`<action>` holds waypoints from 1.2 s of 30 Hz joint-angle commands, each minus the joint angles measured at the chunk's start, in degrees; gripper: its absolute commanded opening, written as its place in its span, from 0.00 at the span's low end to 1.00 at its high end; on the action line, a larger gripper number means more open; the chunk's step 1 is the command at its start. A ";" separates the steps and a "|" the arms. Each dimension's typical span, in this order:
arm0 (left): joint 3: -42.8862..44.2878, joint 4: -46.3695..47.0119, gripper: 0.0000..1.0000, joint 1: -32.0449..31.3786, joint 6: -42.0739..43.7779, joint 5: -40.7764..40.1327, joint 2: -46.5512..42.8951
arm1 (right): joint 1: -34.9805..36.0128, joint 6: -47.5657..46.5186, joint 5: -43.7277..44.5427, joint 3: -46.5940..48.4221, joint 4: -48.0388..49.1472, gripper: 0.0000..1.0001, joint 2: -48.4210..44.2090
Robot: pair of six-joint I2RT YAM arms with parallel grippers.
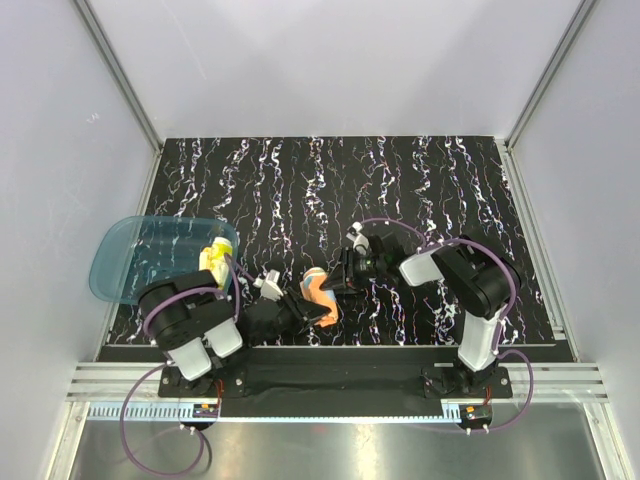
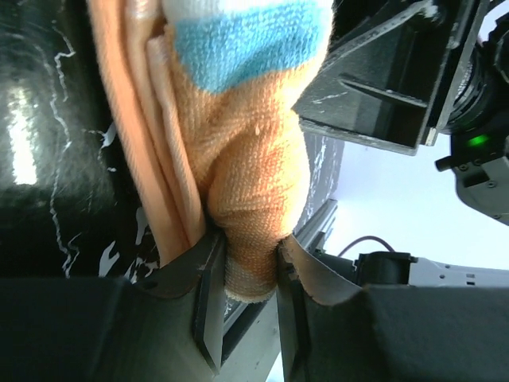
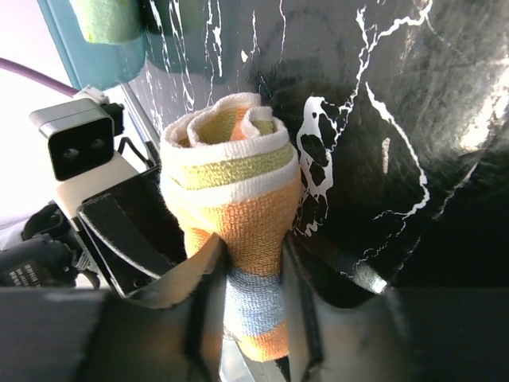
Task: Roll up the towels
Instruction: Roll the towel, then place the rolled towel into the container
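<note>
near the bases, the left gripper (image 2: 248, 267) pinches a fold of the orange towel (image 2: 254, 183), which is rolled up between the two arms. the right gripper (image 3: 253, 274) is clamped on the roll's other end. farther back on the left, the yellow towel (image 1: 217, 258) sits at the right edge of the blue tray (image 1: 115, 262) on the marbled table (image 1: 400, 170).

Readable text: none in any of the three views.
Strip (image 1: 320, 412), near edge of the table, left to right: fine pale tick marks like a scale; any figures on it are too small to read.
</note>
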 commanded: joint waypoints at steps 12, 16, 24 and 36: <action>1.46 -13.27 0.62 0.66 6.19 3.66 -2.47 | 3.82 -13.61 23.14 6.53 -30.43 0.22 -4.96; 8.67 -38.87 0.69 -0.91 11.47 -0.28 -14.32 | 3.82 -14.32 27.02 7.15 -34.03 0.22 -5.75; 18.61 -72.11 0.79 -4.61 15.69 -13.82 -25.34 | 5.22 -14.58 35.73 8.82 -41.60 0.21 -9.00; 22.56 -69.52 0.79 -4.52 18.77 -16.82 -22.89 | 7.68 -13.70 36.44 9.35 -43.09 0.21 -9.71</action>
